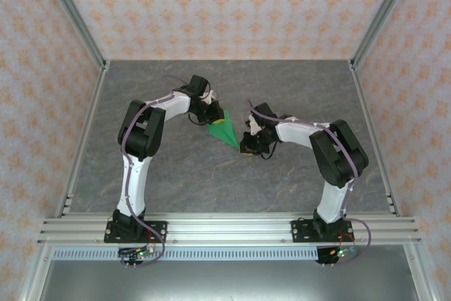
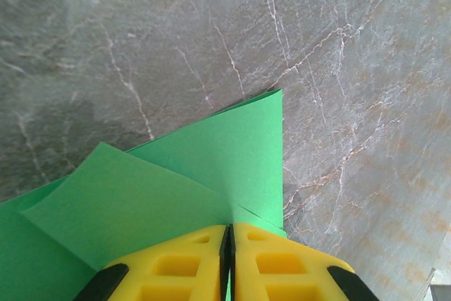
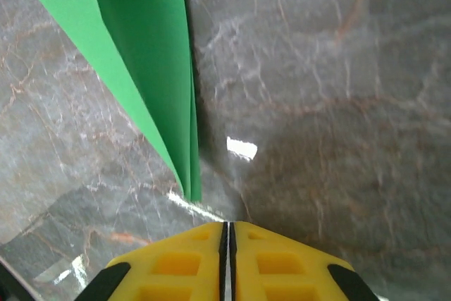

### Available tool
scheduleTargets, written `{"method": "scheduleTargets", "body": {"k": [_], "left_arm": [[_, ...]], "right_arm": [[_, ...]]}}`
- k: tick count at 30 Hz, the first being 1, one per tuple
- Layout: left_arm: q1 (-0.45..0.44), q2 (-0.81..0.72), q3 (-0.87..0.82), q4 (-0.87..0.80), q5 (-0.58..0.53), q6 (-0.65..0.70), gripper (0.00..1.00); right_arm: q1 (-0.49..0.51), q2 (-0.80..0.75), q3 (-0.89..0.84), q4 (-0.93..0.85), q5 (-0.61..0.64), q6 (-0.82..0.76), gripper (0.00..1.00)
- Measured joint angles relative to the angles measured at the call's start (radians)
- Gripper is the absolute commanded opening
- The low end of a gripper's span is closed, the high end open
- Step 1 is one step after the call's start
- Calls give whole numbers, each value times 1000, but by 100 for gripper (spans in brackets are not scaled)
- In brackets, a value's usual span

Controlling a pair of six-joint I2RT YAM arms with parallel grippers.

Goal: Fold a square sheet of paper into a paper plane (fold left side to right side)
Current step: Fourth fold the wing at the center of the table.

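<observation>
The square sheet of paper (image 1: 225, 129) is bright green and folded into a narrow pointed shape, with its tip toward the near right. It sits at the middle of the grey table. My left gripper (image 1: 212, 113) is at the sheet's wide far end. In the left wrist view its yellow fingers (image 2: 176, 262) are pressed together on the paper (image 2: 176, 188), where two flaps meet at a crease. My right gripper (image 1: 248, 144) is at the pointed tip. In the right wrist view it (image 3: 228, 225) is shut on nothing, and the paper's tip (image 3: 141, 47) ends just ahead and to the left.
The grey marbled table (image 1: 211, 181) is bounded by aluminium rails on the left (image 1: 84, 132) and right (image 1: 370, 132), and by a rail (image 1: 225, 229) across the front that carries both arm bases. Patterned walls stand behind and at the sides.
</observation>
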State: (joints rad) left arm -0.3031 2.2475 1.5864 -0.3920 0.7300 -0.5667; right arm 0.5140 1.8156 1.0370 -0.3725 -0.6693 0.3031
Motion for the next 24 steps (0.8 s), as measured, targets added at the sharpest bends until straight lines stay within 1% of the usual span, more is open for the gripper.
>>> {"method": "scheduleTargets", "body": {"k": [3, 7, 12, 17, 24], "left_arm": [[0, 0, 0, 0, 0, 0, 13], [0, 0, 0, 0, 2, 0, 13], [0, 0, 0, 0, 2, 0, 13], [0, 0, 0, 0, 3, 0, 14], [0, -27, -33, 19, 0, 0, 18]], "right_arm": [[3, -17, 24, -31, -1, 11, 7], [11, -17, 78, -20, -3, 44, 0], [14, 53, 155, 26, 10, 95, 0], [14, 144, 169, 47, 27, 132, 0], [14, 150, 173, 37, 44, 135, 0]]}}
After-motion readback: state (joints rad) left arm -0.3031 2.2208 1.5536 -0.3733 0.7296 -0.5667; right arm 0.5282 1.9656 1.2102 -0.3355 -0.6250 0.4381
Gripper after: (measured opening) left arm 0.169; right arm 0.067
